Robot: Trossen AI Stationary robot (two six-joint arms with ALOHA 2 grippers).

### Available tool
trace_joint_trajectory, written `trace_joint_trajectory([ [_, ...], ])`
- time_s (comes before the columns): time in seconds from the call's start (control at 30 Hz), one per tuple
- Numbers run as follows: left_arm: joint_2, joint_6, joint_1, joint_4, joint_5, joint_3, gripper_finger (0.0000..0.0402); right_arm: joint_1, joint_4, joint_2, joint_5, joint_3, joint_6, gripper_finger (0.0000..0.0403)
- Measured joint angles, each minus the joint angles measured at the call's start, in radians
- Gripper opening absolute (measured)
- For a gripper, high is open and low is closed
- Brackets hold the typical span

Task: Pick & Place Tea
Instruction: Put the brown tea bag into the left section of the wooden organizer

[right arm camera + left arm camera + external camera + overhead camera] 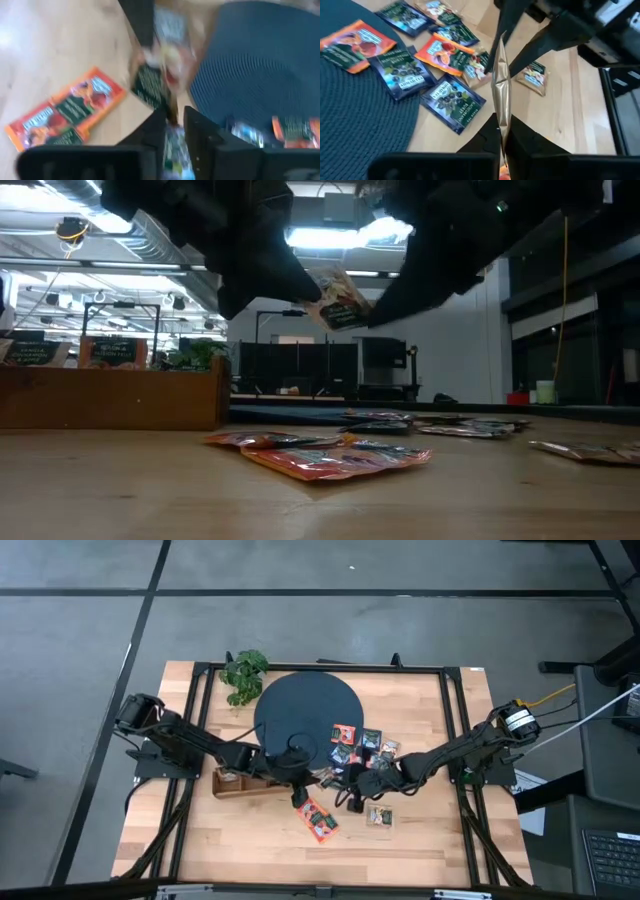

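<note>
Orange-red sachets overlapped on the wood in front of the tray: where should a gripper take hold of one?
Probably from straight above, pinching a free outer edge of the orange-red sachets, which puff slightly off the table in the low view; they lie too flat for a side approach. The left gripper and right gripper meet at a raised sachet.

Pale wooden table (420, 830), smooth, with visible grain. Dark disc (355, 110) of ribbed, matt woven material. Glossy foil tea sachets (452, 102), crinkled. Brown wooden tray (110, 395), matt.
</note>
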Motion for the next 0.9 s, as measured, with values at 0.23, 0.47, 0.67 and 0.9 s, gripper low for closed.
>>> trace_joint_trajectory([
  [0.23,0.000,0.004,-0.071,0.340,-0.131,-0.158,0.0005,0.000,0.129,0.000,-0.026,-0.097,0.057,0.0164],
  [0.47,0.000,0.132,-0.118,0.898,-0.341,-0.382,0.0004,0.001,0.642,0.000,-0.164,-0.227,0.020,0.0214],
  [0.67,0.000,0.348,-0.122,1.145,-0.339,-0.408,0.0004,-0.032,0.833,0.000,-0.159,-0.201,-0.043,0.0220],
  [0.9,0.000,0.460,-0.098,1.219,-0.235,-0.373,0.0004,-0.111,0.837,0.000,-0.300,-0.112,-0.070,0.0220],
])
